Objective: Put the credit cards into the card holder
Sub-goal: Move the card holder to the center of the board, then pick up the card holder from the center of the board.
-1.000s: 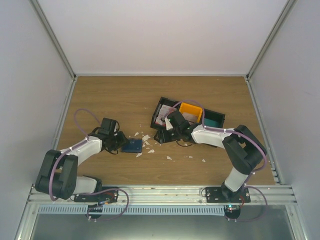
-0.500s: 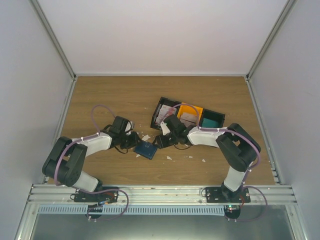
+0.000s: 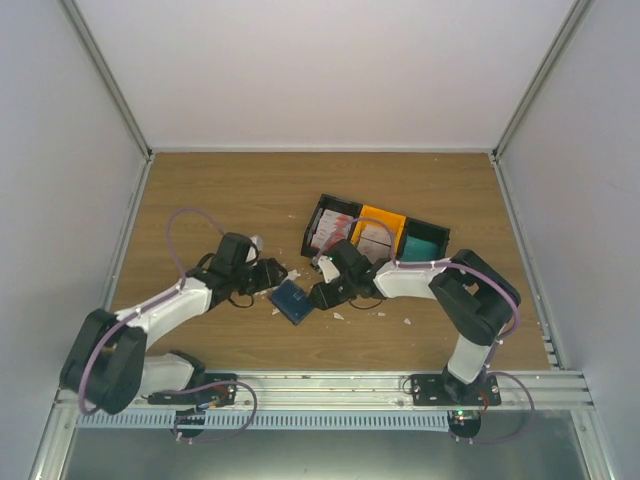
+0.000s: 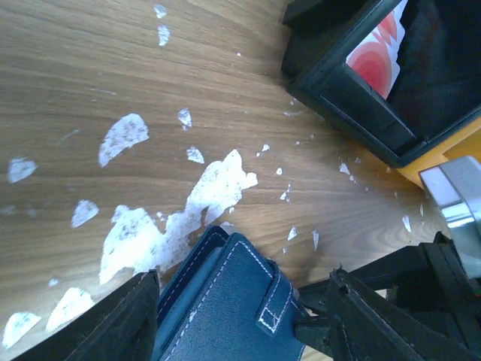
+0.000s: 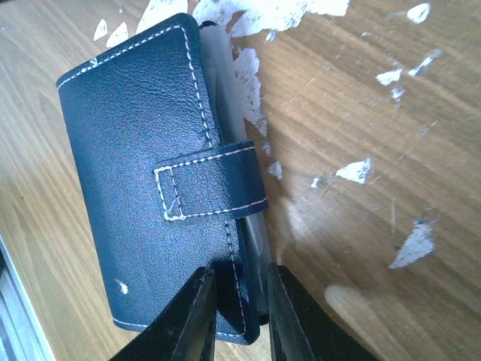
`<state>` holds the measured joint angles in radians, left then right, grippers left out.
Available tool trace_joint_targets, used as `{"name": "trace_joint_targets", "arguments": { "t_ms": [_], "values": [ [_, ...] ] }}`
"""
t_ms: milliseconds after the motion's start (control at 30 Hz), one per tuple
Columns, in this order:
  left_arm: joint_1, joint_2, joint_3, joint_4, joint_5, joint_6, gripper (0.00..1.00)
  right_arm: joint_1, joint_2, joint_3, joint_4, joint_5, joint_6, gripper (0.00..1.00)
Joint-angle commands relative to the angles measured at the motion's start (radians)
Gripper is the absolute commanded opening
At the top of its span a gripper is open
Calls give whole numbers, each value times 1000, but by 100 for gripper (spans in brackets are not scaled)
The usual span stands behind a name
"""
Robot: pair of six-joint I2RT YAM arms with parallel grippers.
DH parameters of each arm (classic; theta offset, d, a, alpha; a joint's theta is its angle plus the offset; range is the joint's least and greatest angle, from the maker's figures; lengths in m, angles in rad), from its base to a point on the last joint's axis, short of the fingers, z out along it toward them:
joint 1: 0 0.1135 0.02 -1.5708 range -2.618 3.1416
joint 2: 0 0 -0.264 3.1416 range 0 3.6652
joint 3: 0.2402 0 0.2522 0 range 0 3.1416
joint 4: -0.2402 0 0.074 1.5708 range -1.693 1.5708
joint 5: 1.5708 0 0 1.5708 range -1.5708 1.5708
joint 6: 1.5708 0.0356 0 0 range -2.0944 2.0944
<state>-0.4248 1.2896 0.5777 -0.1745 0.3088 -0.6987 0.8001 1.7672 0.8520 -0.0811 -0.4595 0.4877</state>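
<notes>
The navy card holder (image 3: 291, 300) lies folded on the wood between the two arms, its strap fastened. My right gripper (image 3: 316, 295) (image 5: 240, 274) is shut on the card holder (image 5: 143, 150), pinching one end near the opening edge. My left gripper (image 3: 274, 284) (image 4: 240, 320) stands open, its fingers wide apart, raised clear of the card holder (image 4: 225, 301). Red-and-white credit cards (image 3: 332, 227) (image 4: 373, 62) lie in the black tray (image 3: 312, 240). More cards (image 3: 375, 238) sit in the orange tray (image 3: 384, 214). A pale grey edge shows between the holder's covers.
Torn white scraps (image 3: 340, 316) (image 4: 214, 188) litter the wood around the holder. A third tray with a teal inside (image 3: 426, 240) stands right of the orange one. White walls enclose the table on three sides.
My right gripper came from the trays down to the holder and closed on its end. My left gripper brought the holder toward the middle, then let go of it and lifted away.
</notes>
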Motion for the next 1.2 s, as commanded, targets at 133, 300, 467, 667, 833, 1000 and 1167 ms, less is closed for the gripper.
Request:
{"name": "trace_joint_targets", "arguments": {
  "t_ms": [133, 300, 467, 667, 833, 1000, 1167],
  "values": [
    [-5, -137, -165, 9, 32, -159, 64, 22, 5, -44, 36, -24, 43, 20],
    [-15, -147, -230, 50, 82, -239, 64, 22, 30, -50, 41, -13, 61, 16],
    [-15, -116, -263, 159, 139, -267, 64, 22, 50, -55, 62, -31, 68, 13],
    [-14, -2, -256, 392, 186, -203, 46, 5, 44, -60, 78, -62, 50, 13],
    [-15, -28, -237, 455, 176, -99, 8, -37, -7, -84, 110, -90, 52, 14],
    [-19, -134, -161, 387, 161, 20, 0, -91, -187, -105, 121, -54, 115, 30],
    [-42, -247, -83, 342, 132, 125, 0, -131, -447, -99, 104, 34, 229, 64]
  ]
}}
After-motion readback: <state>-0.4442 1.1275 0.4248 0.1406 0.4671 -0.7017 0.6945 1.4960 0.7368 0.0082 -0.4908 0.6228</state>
